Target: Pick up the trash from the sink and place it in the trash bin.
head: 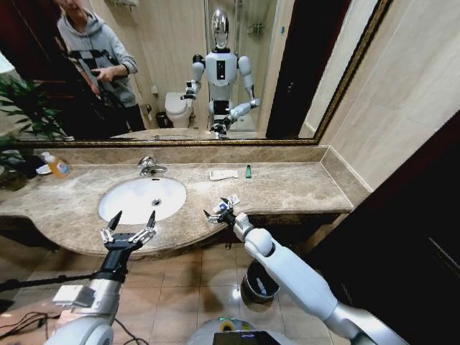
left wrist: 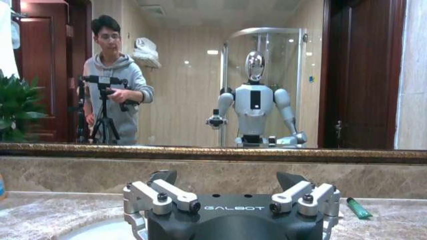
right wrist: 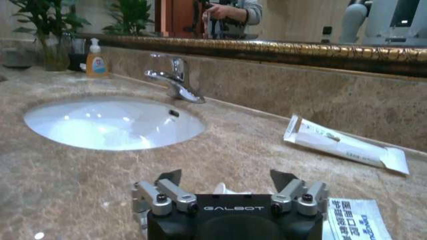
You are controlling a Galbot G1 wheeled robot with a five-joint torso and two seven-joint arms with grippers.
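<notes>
1. Your sink sits at about 9 o'clock of the counter; the basin looks bare white inside apart from its drain and overflow hole, and the right wrist view shows the same.
2. The faucet stands at 12 o'clock of the basin.
3. Your left gripper hovers at the basin's 6 o'clock, over the front rim, jaws spread wide with nothing between them. In its own view the gripper faces the mirror with both fingers apart.
4. Your right gripper is at 3 o'clock of the basin, near the counter's front edge, beside a white item with blue print. Its jaws stand apart; you cannot tell whether they touch the item.
5. In the right wrist view the gripper is low over the counter, with a blue-printed white wrapper just beside it and a small white piece showing between its fingers.
6. The flat white packet lies on the counter at about 2 o'clock of the basin, near the back wall; see it also here.
7. The tiny green piece lies just at 3 o'clock of the packet; the left wrist view catches it too.
8. The bin stands on the floor below the counter's front edge, at 5 o'clock of the right gripper. Something pale shows inside it, but you cannot tell what.
9. A white-capped bottle stands at 10 o'clock of the basin.
</notes>
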